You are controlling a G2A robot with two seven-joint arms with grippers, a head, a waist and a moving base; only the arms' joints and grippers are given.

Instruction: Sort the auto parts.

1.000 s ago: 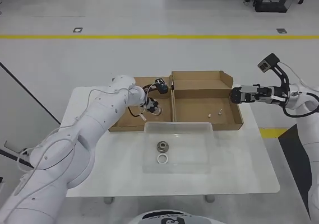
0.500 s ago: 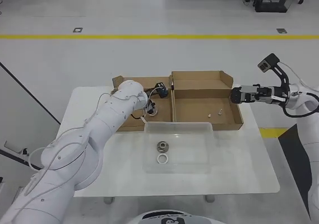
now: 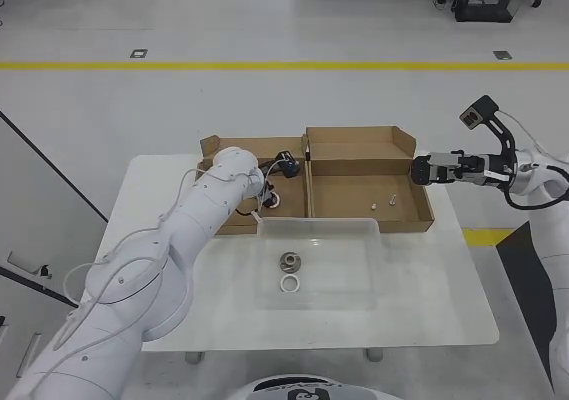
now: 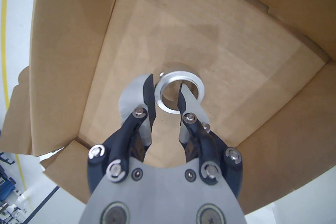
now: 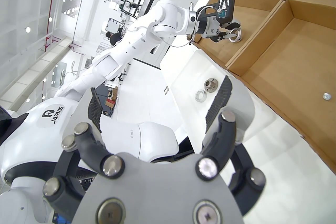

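Left gripper (image 4: 164, 88): my jaws apart, astride the rim of the silver metal flanged ring (image 4: 178, 76), one finger inside its bore.
Ring: between my fingertips, inside the brown cardboard box (image 4: 183, 25).
Right gripper (image 5: 157, 104): my jaws spread wide, nothing between them.

Body upper shell (image 5: 53, 112): a dark round logo with one short word in capitals beside it.
Body lower shell (image 5: 132, 133): a tiny grey mark, too small to read.
Floor markers (image 3: 138, 52): small dark squares, contents too small to tell.
Yellow floor line (image 3: 284, 65): a plain painted stripe.
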